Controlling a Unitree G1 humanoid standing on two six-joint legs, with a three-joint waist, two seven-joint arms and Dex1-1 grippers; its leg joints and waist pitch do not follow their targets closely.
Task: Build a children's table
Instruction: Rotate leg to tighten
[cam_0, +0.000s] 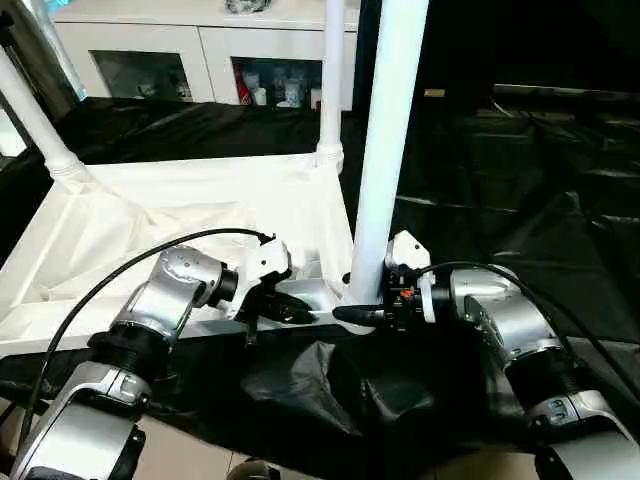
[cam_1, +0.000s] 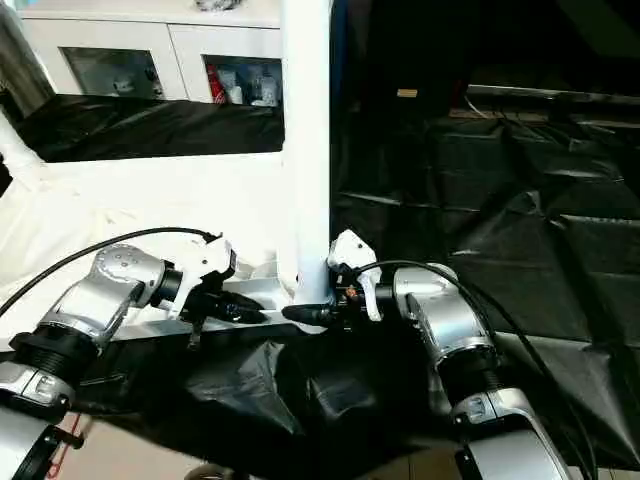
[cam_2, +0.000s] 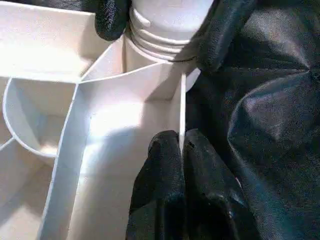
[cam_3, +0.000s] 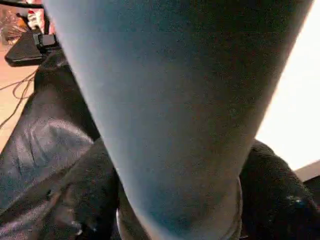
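The white table top (cam_0: 150, 210) lies upside down on a black sheet, ribs facing up. Three white legs stand in its corner sockets: one at the near right (cam_0: 385, 150), one at the far right (cam_0: 332, 80) and one at the far left (cam_0: 35, 120). My left gripper (cam_2: 181, 145) is shut on the thin rim wall of the top, just left of the near-right leg. My right gripper (cam_0: 355, 315) reaches in from the right, its fingers (cam_2: 220, 35) closed on either side of that leg's threaded base (cam_2: 165, 30), low at the socket.
The black sheet (cam_0: 500, 200) covers the work table to the right and in front, bunched into folds below my grippers. A white cabinet with glass doors (cam_0: 200, 50) stands behind the table top. Black cables loop over both silver forearms.
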